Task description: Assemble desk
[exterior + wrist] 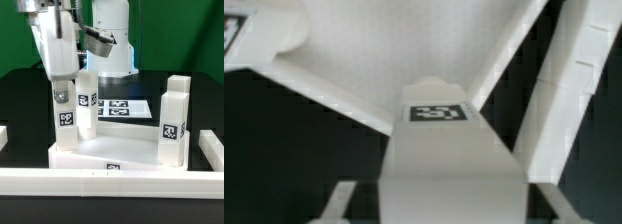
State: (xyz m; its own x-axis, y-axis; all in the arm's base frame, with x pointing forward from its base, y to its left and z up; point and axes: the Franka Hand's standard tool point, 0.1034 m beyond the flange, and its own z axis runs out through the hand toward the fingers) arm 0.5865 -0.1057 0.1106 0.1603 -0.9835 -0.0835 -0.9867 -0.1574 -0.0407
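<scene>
- The desk slab [110, 158] lies flat on the black table [20, 90], pushed up against the long white rail [110, 183] that runs along the table's near edge.
- Four legs stand upright on the slab. Two legs stand one behind the other toward the exterior view's right, a tag on the front one's face low down.
- Two more stand close together at the corner toward the exterior view's left: a back leg [86, 105] with a tag on its upper half, and a front leg [66, 112], also tagged.
- The gripper [60, 78] comes down from above onto that front leg, and its white fingers [52, 60] bracket the leg's top.
- In the wrist view the same leg [446, 160] runs straight out between the two finger pads [342, 202], its tagged face toward the camera, with the slab's pale surface [384, 40] beyond it. The jaws are partly closed and appear to pinch the leg by its sides, though I cannot see the contact itself.
- Whether this leg's foot sits in its corner socket I cannot tell; the slab's rim hides it.
- Behind the slab, toward the table's far edge, the marker board [125, 106] lies flat, well apart from the arm.
- Short white rail pieces sit at the table's side edges, one toward the exterior view's right [212, 150] and one toward its left [3, 133].
</scene>
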